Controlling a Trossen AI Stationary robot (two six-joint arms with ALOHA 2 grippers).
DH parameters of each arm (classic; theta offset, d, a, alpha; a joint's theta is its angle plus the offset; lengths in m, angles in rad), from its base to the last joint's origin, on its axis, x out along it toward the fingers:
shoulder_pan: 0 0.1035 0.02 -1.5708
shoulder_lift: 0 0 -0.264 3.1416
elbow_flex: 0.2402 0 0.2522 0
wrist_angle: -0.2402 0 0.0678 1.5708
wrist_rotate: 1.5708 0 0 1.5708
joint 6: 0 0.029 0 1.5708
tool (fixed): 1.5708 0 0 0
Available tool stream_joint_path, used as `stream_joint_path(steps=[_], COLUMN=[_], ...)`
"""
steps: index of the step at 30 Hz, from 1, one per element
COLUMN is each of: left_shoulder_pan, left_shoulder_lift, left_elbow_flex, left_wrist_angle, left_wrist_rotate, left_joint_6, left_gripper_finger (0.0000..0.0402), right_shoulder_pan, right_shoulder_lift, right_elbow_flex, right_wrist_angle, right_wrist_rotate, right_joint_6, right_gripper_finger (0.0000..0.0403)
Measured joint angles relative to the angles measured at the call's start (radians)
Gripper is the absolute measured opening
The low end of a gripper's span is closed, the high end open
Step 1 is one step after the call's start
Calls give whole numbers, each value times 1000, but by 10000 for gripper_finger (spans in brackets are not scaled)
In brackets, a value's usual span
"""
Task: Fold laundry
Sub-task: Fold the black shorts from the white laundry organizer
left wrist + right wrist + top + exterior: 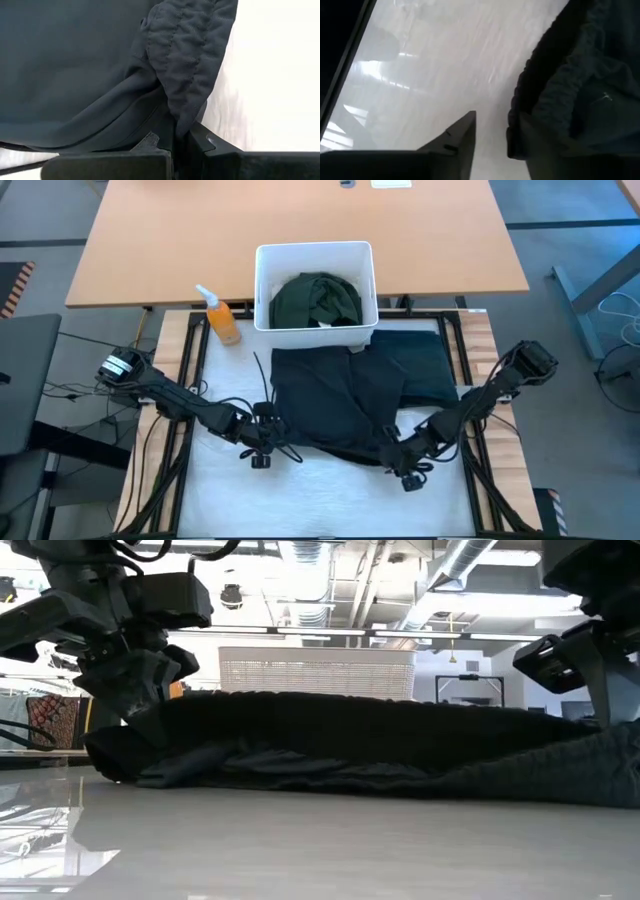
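The black garment (350, 395) lay spread on the white desk (320, 490) before the bin (316, 285). The left gripper (262, 442) had its jaws pinched on its hem; the right gripper (408, 465) had its jaws parted around the opposite hem.

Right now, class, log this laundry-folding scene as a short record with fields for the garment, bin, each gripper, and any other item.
garment on table: dark garment spread flat on the white table
bin: white bin behind it, holding a dark green garment
left gripper: left gripper shut on the dark garment's near left edge
right gripper: right gripper open at the near right edge, hem beside one finger
other item: orange spray bottle left of the bin
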Motion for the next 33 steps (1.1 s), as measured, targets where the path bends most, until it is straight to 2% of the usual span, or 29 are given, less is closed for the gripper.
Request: stream_joint_path(steps=[4, 8, 14, 17, 20, 24, 29, 33], left_shoulder_pan=[20, 37, 57, 69, 79, 85, 78, 67], left_shoulder_lift=[0, 0, 0, 0, 0, 1, 1, 1], left_elbow_flex=[0, 0, 0, 0, 0, 0, 0, 0], left_wrist_angle=[1, 0, -4, -1, 12, 54, 88, 139], left_wrist_rotate=[14, 31, 47, 51, 43, 20, 13, 10], left_joint_6=[15, 55, 85, 96, 98, 108, 95, 95], left_gripper_finger=[0, 0, 0, 0, 0, 0, 0, 0], right_shoulder_pan=[5, 3, 27, 39, 33, 1, -37, -60], right_shoulder_lift=[0, -1, -1, -1, 2, 2, 2, 3], right_elbow_flex=[30, 82, 184, 195, 195, 195, 195, 195], right_wrist_angle=[-4, -21, -323, -353, -275, -60, 63, 122], right_wrist_rotate=[0, 13, 25, 43, 116, 239, 256, 265], right_joint_6=[-49, -92, -45, -44, -64, -148, -266, -279], right_gripper_finger=[203, 212, 212, 212, 212, 212, 212, 212])
